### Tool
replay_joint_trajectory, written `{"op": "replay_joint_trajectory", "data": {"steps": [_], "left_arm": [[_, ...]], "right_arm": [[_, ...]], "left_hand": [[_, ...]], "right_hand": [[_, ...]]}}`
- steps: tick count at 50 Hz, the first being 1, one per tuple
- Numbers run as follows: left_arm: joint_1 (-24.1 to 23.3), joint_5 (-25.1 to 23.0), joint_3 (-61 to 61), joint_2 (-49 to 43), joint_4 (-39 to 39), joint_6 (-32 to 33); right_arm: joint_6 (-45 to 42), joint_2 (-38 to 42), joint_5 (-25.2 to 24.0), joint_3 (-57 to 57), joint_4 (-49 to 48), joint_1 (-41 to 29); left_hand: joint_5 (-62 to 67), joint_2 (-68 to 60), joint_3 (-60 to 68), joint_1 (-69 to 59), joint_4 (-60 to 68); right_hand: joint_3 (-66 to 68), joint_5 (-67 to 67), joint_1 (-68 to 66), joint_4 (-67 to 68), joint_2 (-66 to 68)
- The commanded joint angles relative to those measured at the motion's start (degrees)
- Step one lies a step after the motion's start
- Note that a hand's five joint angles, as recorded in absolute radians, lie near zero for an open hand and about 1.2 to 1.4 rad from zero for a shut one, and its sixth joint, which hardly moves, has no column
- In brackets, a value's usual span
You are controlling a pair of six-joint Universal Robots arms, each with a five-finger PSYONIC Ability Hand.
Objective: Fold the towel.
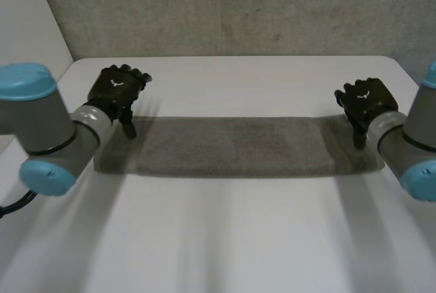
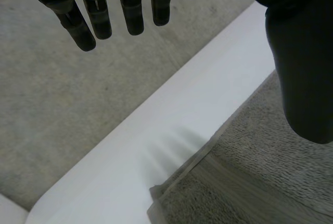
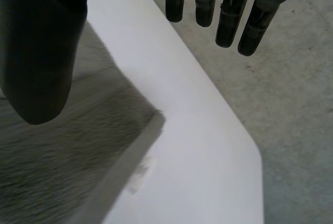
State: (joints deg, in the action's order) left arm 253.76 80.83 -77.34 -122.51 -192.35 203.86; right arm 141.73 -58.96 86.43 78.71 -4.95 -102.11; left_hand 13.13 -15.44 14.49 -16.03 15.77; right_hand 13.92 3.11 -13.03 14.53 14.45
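Lying flat across the white table (image 1: 259, 82): long grey terry towel (image 1: 231, 146), folded into a narrow strip. Short ends partly covered by grey left arm (image 1: 61, 133) and grey right arm (image 1: 409, 143); small white label (image 3: 139, 176) unreadable. Black left hand (image 1: 117, 88) over the towel's far left corner, fingers straight, grasping nothing. Black right hand (image 1: 366, 102) over its far right corner, likewise released.

One white desk (image 1: 225, 238), carrying one grey towel (image 1: 225, 146). One small white label (image 3: 139, 174) on the towel, at the end by the right hand (image 1: 364, 102). Two arms, the left arm (image 1: 41, 129) and the right arm (image 1: 415, 143), each showing two light-blue caps (image 1: 24, 82), and two black hands, the left hand (image 1: 117, 88) and the right hand, one to each arm.
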Motion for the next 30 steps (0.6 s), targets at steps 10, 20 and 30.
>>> {"op": "replay_joint_trajectory", "data": {"steps": [10, 20, 30], "left_arm": [[0.95, -0.23, -27.32, 14.67, -18.83, -13.74], [1.04, -0.15, -30.59, 14.67, -24.83, -14.10], [0.86, -0.15, -30.94, 14.67, -24.83, -14.01]], "right_arm": [[1.97, -4.51, -10.65, 14.19, -0.05, 6.40], [2.14, 2.70, -13.12, 11.29, -2.96, 9.30], [1.97, 5.87, -12.33, 8.65, -2.78, 12.02]], "left_hand": [[-12.24, 4.55, -3.61, 5.14, -4.88], [-12.24, 4.55, -3.61, 5.14, -4.88], [-12.58, 4.88, -3.94, 5.47, -5.21]], "right_hand": [[9.61, 10.41, -10.49, 8.99, 9.07], [36.14, 36.95, -37.03, 35.52, 35.61], [66.08, 66.89, -66.97, 65.47, 65.55]]}}
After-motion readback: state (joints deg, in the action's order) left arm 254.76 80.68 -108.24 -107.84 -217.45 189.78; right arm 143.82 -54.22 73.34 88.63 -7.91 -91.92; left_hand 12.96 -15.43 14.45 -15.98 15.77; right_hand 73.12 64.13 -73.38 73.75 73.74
